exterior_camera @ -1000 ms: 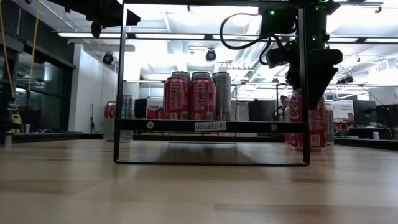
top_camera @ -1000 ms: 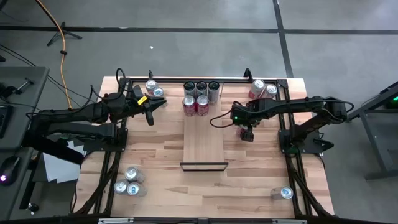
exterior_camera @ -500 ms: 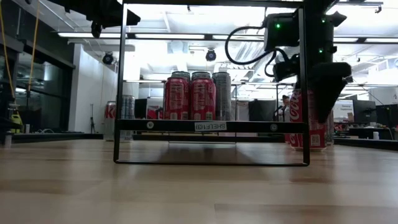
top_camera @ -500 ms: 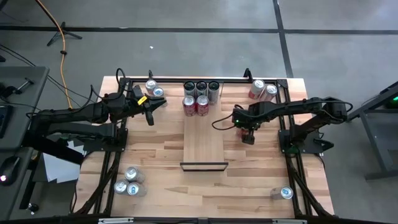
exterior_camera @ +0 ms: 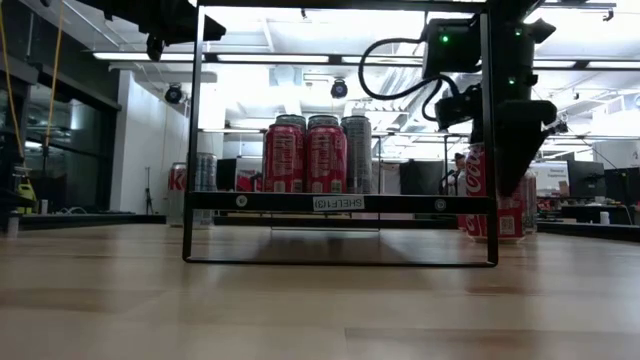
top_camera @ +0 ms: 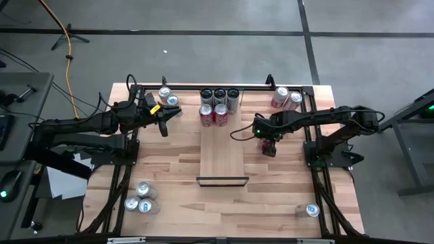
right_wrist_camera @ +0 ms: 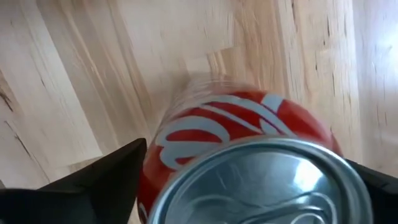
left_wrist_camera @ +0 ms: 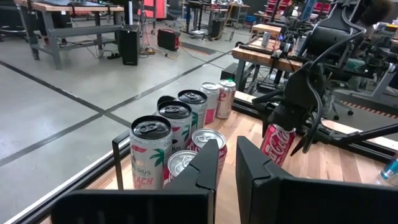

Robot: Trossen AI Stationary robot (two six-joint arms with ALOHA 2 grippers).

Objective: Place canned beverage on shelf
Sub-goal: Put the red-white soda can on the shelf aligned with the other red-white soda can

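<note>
Presently the right pincer [top_camera: 270, 148] stands over the worktop [top_camera: 169, 176] just beside the shelf's right long edge, pointing straight down. Its jaws straddle an upright red aluminium cola can [right_wrist_camera: 249, 155]; the right wrist view shows a dark finger [right_wrist_camera: 106, 180] on either side of the silver lid, spread wide, and I cannot tell whether they press the wall yet. Judgement: the grasp is being made, not finished.

Key relation: the can sits directly beneath the pincer, axis vertical. The long narrow pale wood shelf panel [top_camera: 222, 152] lies to the can's left, its long axis running front to back. The right arm is much the nearer.

Farther back, five cans [top_camera: 219, 105] stand grouped at the shelf's far end.

Left pincer [top_camera: 163, 120] waits near the back-left corner, jaws shut, empty.
</note>
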